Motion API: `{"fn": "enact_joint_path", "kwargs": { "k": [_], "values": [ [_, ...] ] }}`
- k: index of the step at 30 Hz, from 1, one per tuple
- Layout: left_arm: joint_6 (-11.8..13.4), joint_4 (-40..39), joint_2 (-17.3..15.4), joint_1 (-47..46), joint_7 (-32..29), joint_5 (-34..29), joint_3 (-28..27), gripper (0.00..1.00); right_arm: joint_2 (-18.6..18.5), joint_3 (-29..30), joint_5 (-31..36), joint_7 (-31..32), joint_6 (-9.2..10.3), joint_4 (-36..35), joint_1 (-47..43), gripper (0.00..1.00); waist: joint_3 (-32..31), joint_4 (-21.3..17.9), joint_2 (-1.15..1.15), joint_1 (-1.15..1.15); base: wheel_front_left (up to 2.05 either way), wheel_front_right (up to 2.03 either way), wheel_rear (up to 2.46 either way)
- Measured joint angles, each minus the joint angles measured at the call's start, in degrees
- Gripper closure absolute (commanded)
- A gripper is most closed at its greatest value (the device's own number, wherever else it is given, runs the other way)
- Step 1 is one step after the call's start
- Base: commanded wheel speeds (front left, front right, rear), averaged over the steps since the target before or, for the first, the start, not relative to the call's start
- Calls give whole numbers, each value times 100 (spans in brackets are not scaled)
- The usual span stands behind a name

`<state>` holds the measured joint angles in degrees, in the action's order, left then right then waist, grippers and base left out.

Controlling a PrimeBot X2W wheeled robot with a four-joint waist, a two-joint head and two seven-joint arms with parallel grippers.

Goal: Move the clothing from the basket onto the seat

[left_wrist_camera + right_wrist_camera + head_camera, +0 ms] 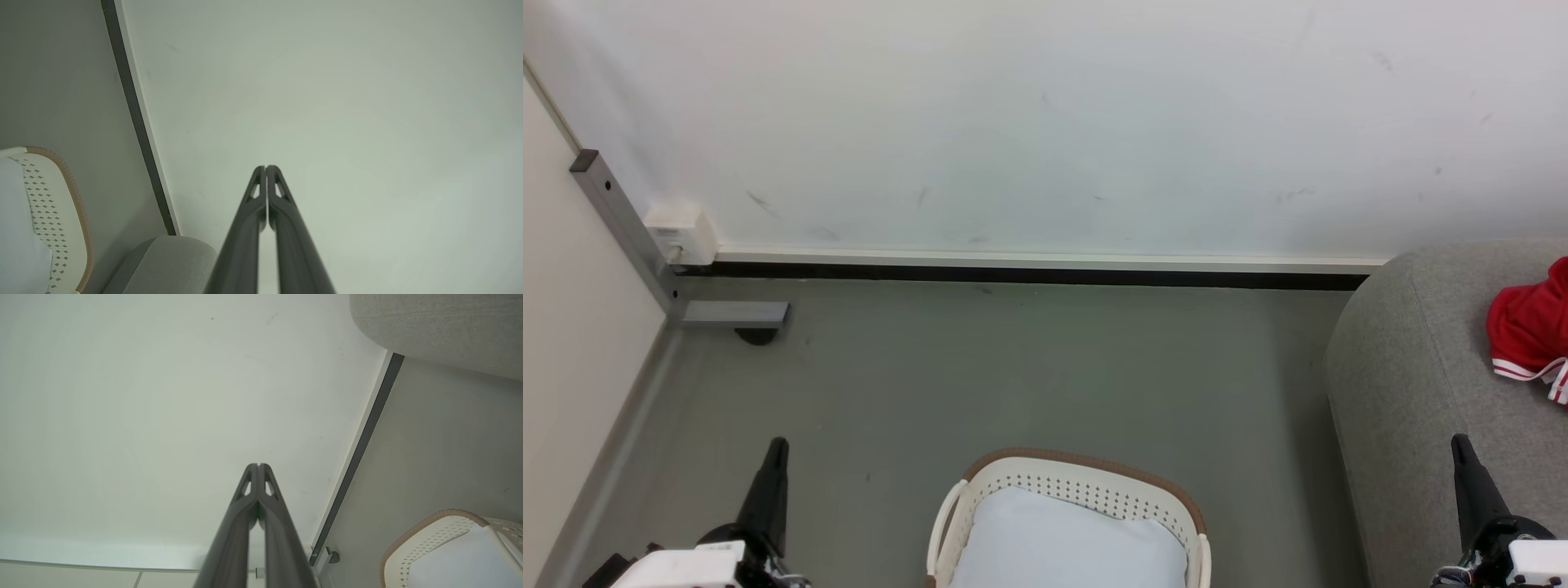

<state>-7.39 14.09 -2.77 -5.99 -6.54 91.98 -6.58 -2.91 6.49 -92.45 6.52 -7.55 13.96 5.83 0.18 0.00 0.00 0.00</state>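
Observation:
A red garment (1531, 327) with white striped trim lies on the grey seat (1413, 376) at the right edge of the head view. The cream basket (1086, 482) with its brown rim stands on the floor at bottom centre and holds a plain pale pad (1066, 543); no red fabric shows inside it. My left gripper (778, 445) is at the lower left, shut and empty, left of the basket. My right gripper (1460, 443) is at the lower right over the seat's front, shut and empty. Both wrist views show closed fingertips (266, 168) (258, 466) pointing at the white wall.
A white wall with a dark baseboard (1029, 273) runs behind. A grey metal bracket (629, 237) and a small white box (682, 233) stand in the left corner. Grey floor (1013, 367) stretches between the wall and the basket.

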Motion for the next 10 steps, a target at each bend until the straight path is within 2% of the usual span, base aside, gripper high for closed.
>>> {"fn": "enact_joint_path", "kwargs": {
  "k": [10],
  "values": [
    [0,0,0,0,0,0,0,100,1,0,0,1,0,1,0,100,0,0,0,0,0,0,0]
  ]
}}
